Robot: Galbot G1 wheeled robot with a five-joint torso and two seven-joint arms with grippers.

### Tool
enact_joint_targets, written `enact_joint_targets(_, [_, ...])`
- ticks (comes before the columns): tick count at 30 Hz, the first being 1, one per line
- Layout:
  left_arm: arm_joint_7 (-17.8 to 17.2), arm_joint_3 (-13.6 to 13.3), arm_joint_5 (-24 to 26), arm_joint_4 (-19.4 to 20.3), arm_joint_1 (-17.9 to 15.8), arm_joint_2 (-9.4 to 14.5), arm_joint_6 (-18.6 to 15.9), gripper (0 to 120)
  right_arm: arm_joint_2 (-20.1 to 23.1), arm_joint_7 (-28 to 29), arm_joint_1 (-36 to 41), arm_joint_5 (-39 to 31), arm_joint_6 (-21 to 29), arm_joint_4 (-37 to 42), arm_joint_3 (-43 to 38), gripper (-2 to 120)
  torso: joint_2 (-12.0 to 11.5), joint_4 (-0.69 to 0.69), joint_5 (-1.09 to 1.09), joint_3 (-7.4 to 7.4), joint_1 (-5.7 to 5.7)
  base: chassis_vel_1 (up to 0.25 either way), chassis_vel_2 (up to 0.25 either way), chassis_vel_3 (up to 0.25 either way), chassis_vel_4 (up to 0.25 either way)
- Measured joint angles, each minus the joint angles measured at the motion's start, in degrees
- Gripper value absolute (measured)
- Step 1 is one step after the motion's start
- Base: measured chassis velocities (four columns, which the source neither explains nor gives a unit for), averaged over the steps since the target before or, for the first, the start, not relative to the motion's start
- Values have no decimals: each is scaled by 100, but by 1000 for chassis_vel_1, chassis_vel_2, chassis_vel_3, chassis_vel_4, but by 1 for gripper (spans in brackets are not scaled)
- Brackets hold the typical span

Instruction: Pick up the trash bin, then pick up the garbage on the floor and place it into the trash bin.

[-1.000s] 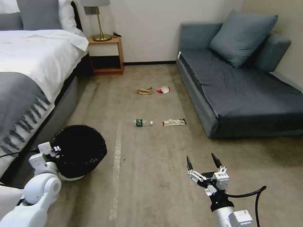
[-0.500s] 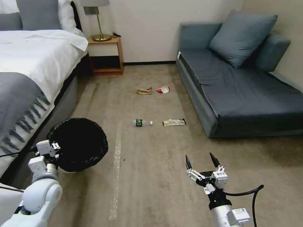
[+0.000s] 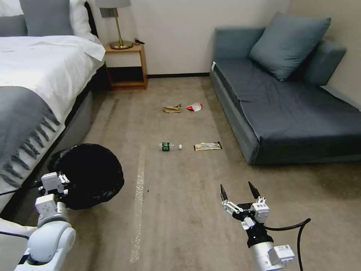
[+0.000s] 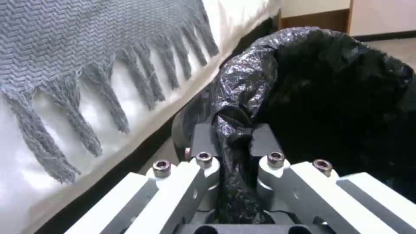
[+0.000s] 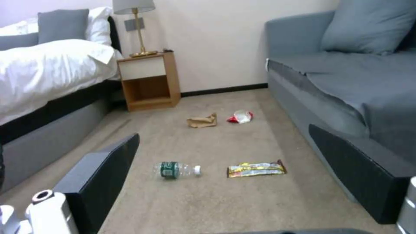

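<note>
The trash bin (image 3: 88,175), lined with a crinkly black bag, is at the lower left beside the bed, its dark mouth tipped toward me. My left gripper (image 3: 60,183) is shut on the bin's near rim; in the left wrist view the pads pinch the bag fold (image 4: 234,136). My right gripper (image 3: 237,191) hovers open over the floor (image 3: 180,226), holding nothing. Ahead of it lies the garbage: a clear bottle (image 3: 168,146) (image 5: 175,170), a yellow-black wrapper (image 3: 207,145) (image 5: 256,168), tan paper (image 3: 172,108) (image 5: 202,121) and a red-white wrapper (image 3: 194,107) (image 5: 241,116).
A bed (image 3: 34,82) with a fringed grey throw (image 4: 86,65) runs along the left, close to the bin. A blue-grey sofa (image 3: 293,105) fills the right side. A wooden nightstand (image 3: 126,66) with a lamp stands at the far wall. A pale streak (image 3: 138,195) marks the carpet.
The bin has risen and shifted left with my left gripper, and its white base no longer shows. The right gripper has drifted slightly left, still open.
</note>
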State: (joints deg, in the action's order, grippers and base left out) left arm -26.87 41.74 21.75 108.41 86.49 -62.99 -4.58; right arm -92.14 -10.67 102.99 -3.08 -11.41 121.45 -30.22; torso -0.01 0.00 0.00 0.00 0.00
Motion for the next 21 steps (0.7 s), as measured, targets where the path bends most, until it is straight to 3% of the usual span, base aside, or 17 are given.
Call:
enact_joint_targets(13, [-2,26,-14,-66,72,-59,150,7,0,-74,-85,3,-43,-155,14,100,0,0,0,0,0,0,0,0,0])
enact_joint_targets(21, [0,20,-9,-180,33,-60,239,7,0,-121,-175,-2,-56,-259,6,100,1,0,0,0,0,-92,86,97,-85])
